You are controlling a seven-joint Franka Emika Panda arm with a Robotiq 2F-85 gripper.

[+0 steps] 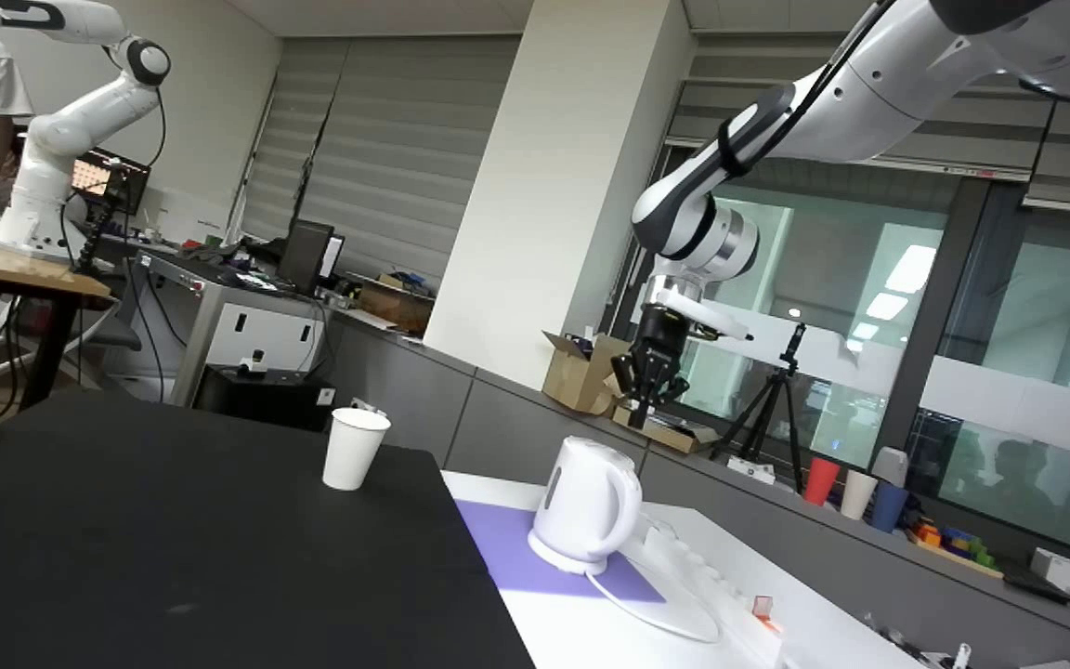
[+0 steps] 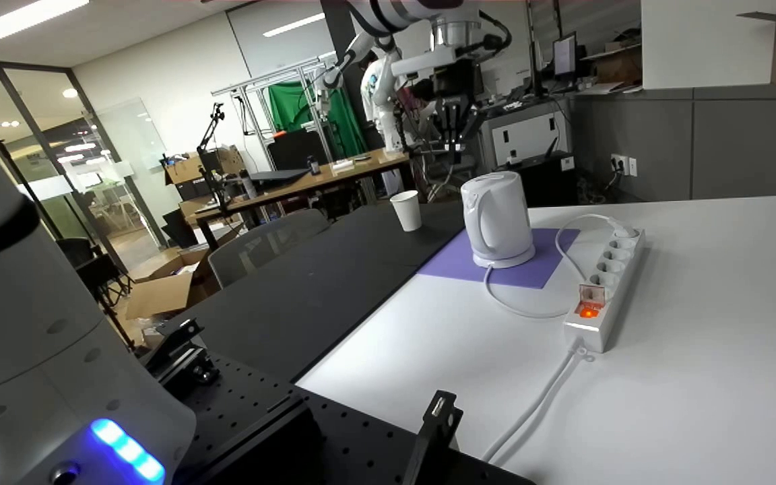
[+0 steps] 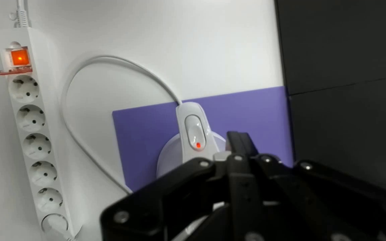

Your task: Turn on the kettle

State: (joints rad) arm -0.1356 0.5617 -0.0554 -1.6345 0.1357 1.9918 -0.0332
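- Wrist view: Robotiq gripper (image 3: 241, 141) is hovering w/ its tips clenched together, grasping nothing that shows; a rocker switch (image 3: 195, 132), set in a white handle (image 3: 194, 155), is sitting just past 9 o'clock from those tips.
- Kettle (image 2: 501, 219), the job's target, is standing upright on a purple mat (image 2: 448, 263) in an exterior view, w/ the gripper hanging at approx. 11 o'clock from it, visibly apart.
- Pwr strip (image 3: 34, 132) is lying at 9 o'clock from the handle in wrist view, its orange button (image 3: 20, 57) glowing.
- Step in hand is looking like the retreat, w/ the press prob. done. A red spot (image 3: 198, 145) is showing at the rocker switch's 6 o'clock end; lamp or paint, can't tell, so on/off status is going unconfirmed.
- Next move is prob. calling for opening the gripper & backing up away from the kettle; which end of the rocker switch is meaning "on" isn't showing.
- Risk, est.: a bump on the way out may be sliding the kettle.
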